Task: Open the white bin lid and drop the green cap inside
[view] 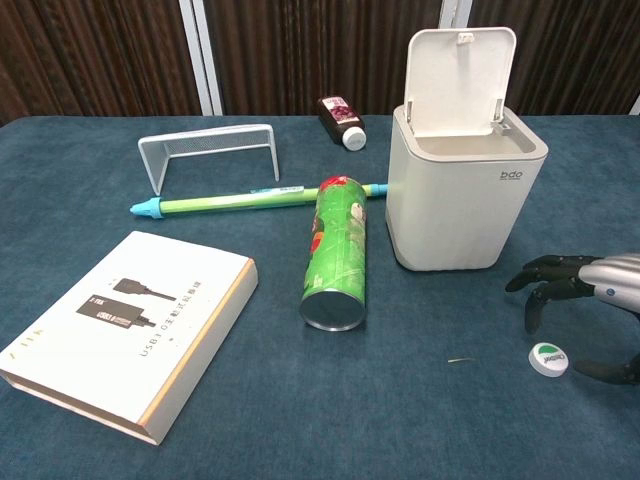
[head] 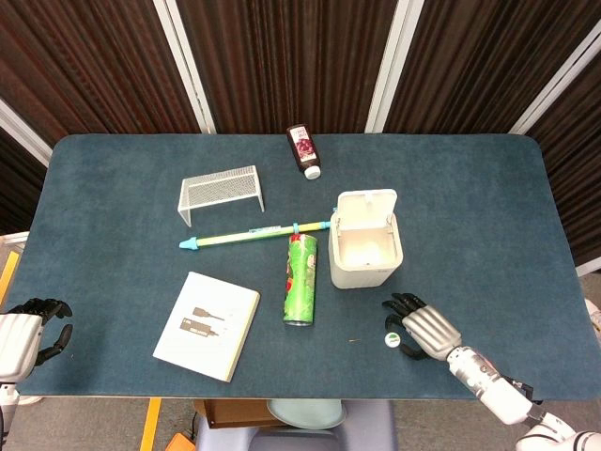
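Note:
The white bin (head: 364, 250) (view: 462, 190) stands right of the table's middle with its lid (view: 458, 78) swung up and open. The small green cap (head: 392, 338) (view: 548, 357) lies flat on the blue cloth in front of the bin. My right hand (head: 421, 330) (view: 590, 305) hovers just right of the cap, fingers spread behind it and thumb low beside it, holding nothing. My left hand (head: 28, 331) rests off the table's left front corner, fingers curled loosely, holding nothing.
A green can (head: 300, 279) lies on its side left of the bin. A long green pen (head: 254, 233), a white wire rack (head: 221, 191), a dark bottle (head: 302, 150) and a white boxed book (head: 207, 324) occupy the left and back.

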Action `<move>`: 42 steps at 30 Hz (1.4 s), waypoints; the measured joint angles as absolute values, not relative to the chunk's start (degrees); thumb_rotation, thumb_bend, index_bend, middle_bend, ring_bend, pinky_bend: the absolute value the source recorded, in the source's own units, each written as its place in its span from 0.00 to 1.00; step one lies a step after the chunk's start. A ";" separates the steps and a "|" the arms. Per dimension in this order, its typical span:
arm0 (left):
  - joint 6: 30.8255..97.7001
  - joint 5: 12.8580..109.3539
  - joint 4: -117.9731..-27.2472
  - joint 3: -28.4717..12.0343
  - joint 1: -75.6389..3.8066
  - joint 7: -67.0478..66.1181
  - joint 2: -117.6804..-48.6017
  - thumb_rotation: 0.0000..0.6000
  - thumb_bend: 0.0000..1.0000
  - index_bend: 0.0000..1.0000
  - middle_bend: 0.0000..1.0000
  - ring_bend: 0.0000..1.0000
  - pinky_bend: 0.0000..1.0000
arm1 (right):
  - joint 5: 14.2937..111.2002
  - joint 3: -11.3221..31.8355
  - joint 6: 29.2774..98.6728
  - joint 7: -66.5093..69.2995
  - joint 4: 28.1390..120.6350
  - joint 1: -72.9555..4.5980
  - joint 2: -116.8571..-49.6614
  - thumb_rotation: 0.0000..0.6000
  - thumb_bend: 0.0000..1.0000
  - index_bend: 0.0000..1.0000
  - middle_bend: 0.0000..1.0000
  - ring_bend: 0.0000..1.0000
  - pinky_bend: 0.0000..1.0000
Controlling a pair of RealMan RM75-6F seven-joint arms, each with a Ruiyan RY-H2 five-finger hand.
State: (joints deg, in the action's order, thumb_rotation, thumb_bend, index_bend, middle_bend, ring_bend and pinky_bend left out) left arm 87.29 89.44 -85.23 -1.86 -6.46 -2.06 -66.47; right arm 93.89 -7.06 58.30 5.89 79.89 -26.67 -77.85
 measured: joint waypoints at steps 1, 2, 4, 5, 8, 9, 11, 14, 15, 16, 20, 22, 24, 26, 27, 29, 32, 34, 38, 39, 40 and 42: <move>87.28 89.43 -85.23 -1.86 -6.46 -2.08 -66.47 1.00 0.38 0.51 0.51 0.44 0.61 | 93.88 -7.08 58.28 5.95 79.85 -26.68 -77.86 1.00 0.44 0.49 0.22 0.06 0.20; 87.28 89.43 -85.25 -1.86 -6.45 -2.09 -66.46 1.00 0.38 0.51 0.51 0.44 0.61 | 93.86 -7.09 58.27 6.03 79.79 -26.69 -77.90 1.00 0.44 0.49 0.22 0.06 0.20; 87.37 89.43 -85.29 -1.87 -6.42 -2.05 -66.43 1.00 0.38 0.51 0.51 0.44 0.61 | 93.82 -7.11 58.23 6.13 79.63 -26.71 -77.97 1.00 0.44 0.49 0.22 0.06 0.20; 87.41 89.42 -85.29 -1.89 -6.40 -2.01 -66.42 1.00 0.38 0.51 0.51 0.44 0.61 | 93.79 -7.12 58.21 6.21 79.52 -26.71 -78.05 1.00 0.44 0.49 0.22 0.06 0.20; 87.53 89.45 -85.28 -1.92 -6.36 -1.92 -66.41 1.00 0.38 0.51 0.51 0.44 0.61 | 93.67 -7.16 58.04 6.41 79.21 -26.74 -78.26 1.00 0.44 0.49 0.22 0.06 0.20; 87.51 89.46 -85.28 -1.91 -6.36 -1.92 -66.41 1.00 0.38 0.51 0.51 0.44 0.61 | 93.63 -7.17 57.98 6.48 79.14 -26.75 -78.32 1.00 0.44 0.49 0.22 0.06 0.20; 87.41 89.48 -85.27 -1.87 -6.38 -1.91 -66.40 1.00 0.38 0.51 0.51 0.44 0.61 | 93.58 -7.19 57.89 6.69 79.00 -26.80 -78.45 1.00 0.44 0.49 0.22 0.06 0.20; 87.29 89.48 -85.24 -1.85 -6.44 -1.91 -66.39 1.00 0.38 0.51 0.51 0.44 0.61 | 93.57 -7.18 57.89 7.16 78.74 -26.85 -78.65 1.00 0.44 0.49 0.22 0.06 0.20; 87.32 89.46 -85.26 -1.86 -6.42 -1.90 -66.37 1.00 0.38 0.51 0.51 0.44 0.61 | 93.59 -7.17 57.91 7.35 78.64 -26.86 -78.73 1.00 0.44 0.49 0.22 0.06 0.20; 87.34 89.45 -85.27 -1.88 -6.42 -1.89 -66.37 1.00 0.38 0.51 0.51 0.44 0.61 | 93.60 -7.18 57.93 7.54 78.52 -26.88 -78.79 1.00 0.44 0.49 0.22 0.06 0.20; 87.62 89.58 -85.32 -1.89 -6.33 -1.87 -66.34 1.00 0.38 0.51 0.51 0.44 0.61 | 93.73 -7.28 57.99 7.83 78.16 -26.95 -78.95 1.00 0.44 0.49 0.22 0.06 0.20; 87.61 89.60 -85.31 -1.87 -6.33 -1.88 -66.35 1.00 0.38 0.51 0.51 0.44 0.61 | 93.75 -7.30 58.00 7.98 78.11 -26.95 -79.00 1.00 0.44 0.49 0.22 0.06 0.20; 87.53 89.57 -85.31 -1.87 -6.34 -1.93 -66.37 1.00 0.38 0.51 0.51 0.44 0.61 | 93.74 -7.32 57.99 8.28 77.98 -26.97 -79.12 1.00 0.44 0.49 0.22 0.06 0.20; 87.52 89.57 -85.33 -1.86 -6.34 -1.91 -66.34 1.00 0.38 0.51 0.51 0.44 0.61 | 93.73 -7.31 57.99 8.60 77.70 -27.00 -79.33 1.00 0.44 0.49 0.22 0.06 0.20; 87.56 89.56 -85.34 -1.88 -6.33 -1.89 -66.33 1.00 0.38 0.51 0.51 0.44 0.61 | 93.72 -7.31 57.99 8.76 77.57 -27.00 -79.44 1.00 0.44 0.49 0.22 0.06 0.20; 87.64 89.56 -85.35 -1.91 -6.31 -1.86 -66.32 1.00 0.38 0.51 0.51 0.44 0.61 | 93.71 -7.31 57.98 9.18 77.24 -27.03 -79.67 1.00 0.44 0.49 0.22 0.06 0.20; 87.69 89.56 -85.35 -1.93 -6.29 -1.82 -66.33 1.00 0.38 0.51 0.51 0.44 0.61 | 93.75 -7.31 58.03 9.71 76.81 -27.07 -79.98 1.00 0.44 0.49 0.22 0.06 0.20; 87.68 89.54 -85.33 -1.94 -6.29 -1.88 -66.36 1.00 0.38 0.51 0.51 0.44 0.61 | 93.82 -7.32 58.14 10.06 76.59 -27.07 -80.16 1.00 0.44 0.49 0.22 0.06 0.20; 87.71 89.61 -85.36 -1.92 -6.29 -1.90 -66.36 1.00 0.38 0.51 0.51 0.44 0.61 | 93.97 -7.35 58.37 10.83 76.08 -27.09 -80.59 1.00 0.44 0.49 0.22 0.06 0.20; 87.74 89.61 -85.35 -1.93 -6.27 -1.89 -66.35 1.00 0.38 0.51 0.51 0.44 0.61 | 94.00 -7.36 58.39 11.01 76.01 -27.09 -80.67 1.00 0.44 0.49 0.22 0.06 0.20; 87.76 89.61 -85.35 -1.94 -6.27 -1.88 -66.35 1.00 0.38 0.51 0.51 0.44 0.61 | 94.04 -7.38 58.41 11.19 75.92 -27.11 -80.75 1.00 0.44 0.49 0.22 0.06 0.20; 87.77 89.57 -85.35 -1.96 -6.26 -1.87 -66.33 1.00 0.38 0.51 0.51 0.44 0.61 | 94.12 -7.45 58.37 11.48 75.60 -27.17 -80.95 1.00 0.44 0.49 0.22 0.06 0.20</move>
